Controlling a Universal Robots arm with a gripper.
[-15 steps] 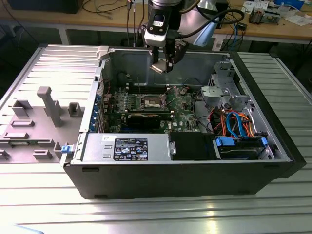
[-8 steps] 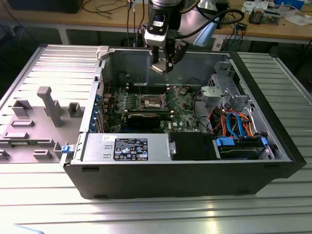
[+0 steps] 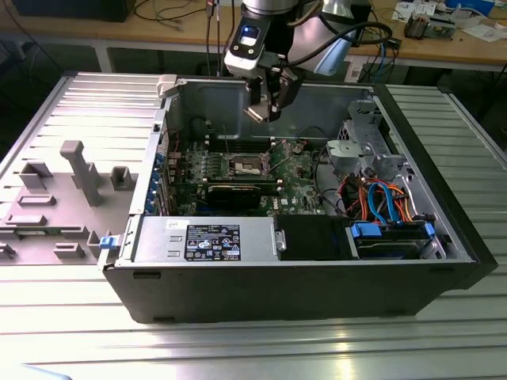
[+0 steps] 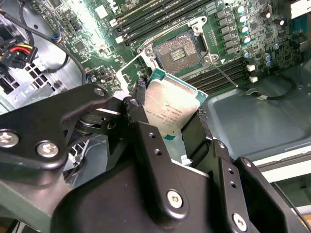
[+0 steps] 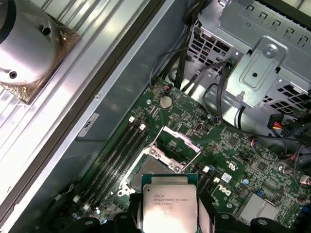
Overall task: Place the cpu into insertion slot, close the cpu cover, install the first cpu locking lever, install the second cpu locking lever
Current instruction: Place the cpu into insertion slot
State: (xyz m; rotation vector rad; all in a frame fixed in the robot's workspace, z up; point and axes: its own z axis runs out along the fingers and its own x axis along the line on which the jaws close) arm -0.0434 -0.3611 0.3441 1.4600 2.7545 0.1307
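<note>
The gripper is clamped on the chip and holds it in the air over the empty socket, whose cover beyond stands open, so I judge placing the chip and closing the cover are left to do.

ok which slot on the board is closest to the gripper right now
The square silver-rimmed insertion slot, its cpu cover flipped up. The held cpu hangs close by it. The long black memory slots only flank it on either side.
</note>
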